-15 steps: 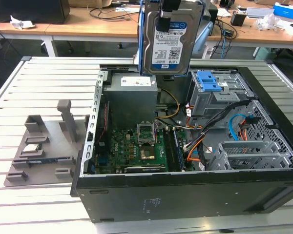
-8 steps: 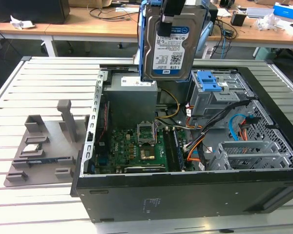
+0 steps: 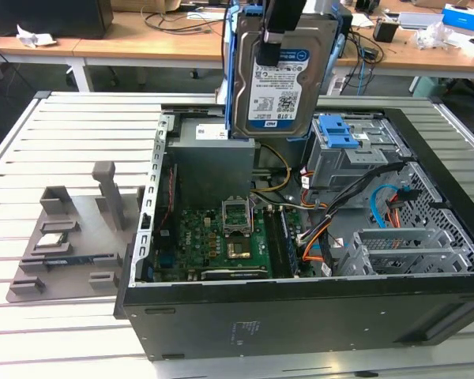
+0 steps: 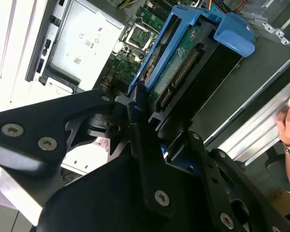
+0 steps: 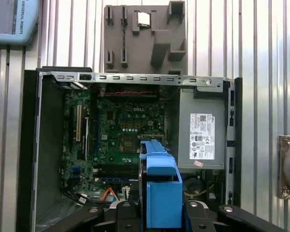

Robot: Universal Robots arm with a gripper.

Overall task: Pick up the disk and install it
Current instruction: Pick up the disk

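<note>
White-and-blue barcode label on the disk (image 3: 288,87), white sticker with small print on the power supply (image 5: 203,104), dark lettering on the blue-grey device (image 5: 12,19)

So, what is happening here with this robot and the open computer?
The robot arm's gripper is shut on the disk and holds it upright in the air above the open computer case. The disk is not yet installed in the case. On the exterior view's left, a grey holder lies beside the case.
</note>
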